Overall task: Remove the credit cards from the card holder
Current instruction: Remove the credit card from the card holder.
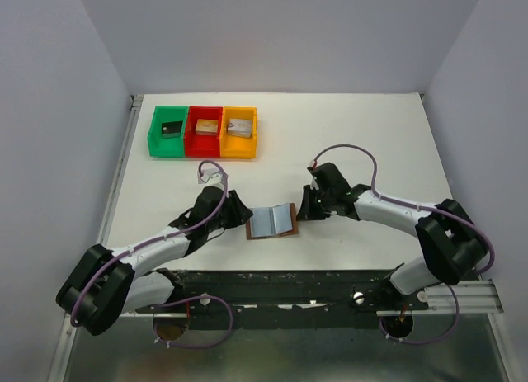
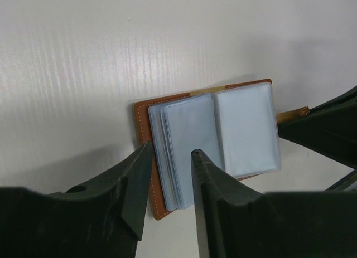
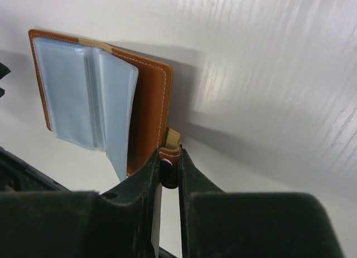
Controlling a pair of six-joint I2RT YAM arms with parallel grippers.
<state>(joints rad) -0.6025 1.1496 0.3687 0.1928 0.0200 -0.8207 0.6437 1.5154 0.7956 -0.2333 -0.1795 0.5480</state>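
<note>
Top external view: we record a white table (image 1: 371, 134) with the card holder (image 1: 272, 221) lying open, lining upward, close to the near edge and about midway between the left and right edges. The left gripper (image 1: 239, 214) sits at the holder's left side and the right gripper (image 1: 307, 207) at its right side. From this height we cannot tell how wide either pincer stands. Toward the far-left corner, in a row along the far edge and touching one another, we list a green tray (image 1: 167, 149), a red tray (image 1: 204, 149) and an orange tray (image 1: 239, 151). These hold in turn a black block (image 1: 171, 129), a tan block (image 1: 205, 125) and a grey block (image 1: 238, 125). Left wrist view: we list the holder spread open, its brown leather rim showing along the left and top, with pale blue sleeves (image 2: 245, 124) fanned in two leaves. The left pincer is parted to a narrow gap, one fingertip (image 2: 144, 157) over the leather rim and the other over the left stack of sleeves. Whether they touch we cannot tell. At the right edge of this view the right gripper grips the snap tab (image 2: 294, 112). Whether the sleeves hold credit cards we cannot tell. Right wrist view: we note the right pincer pinched tight on the snap tab, a finger (image 3: 149, 177) pressed to it on either side. The tab juts from the edge of the leather cover, and the sleeves lie loose over the cover.
</note>
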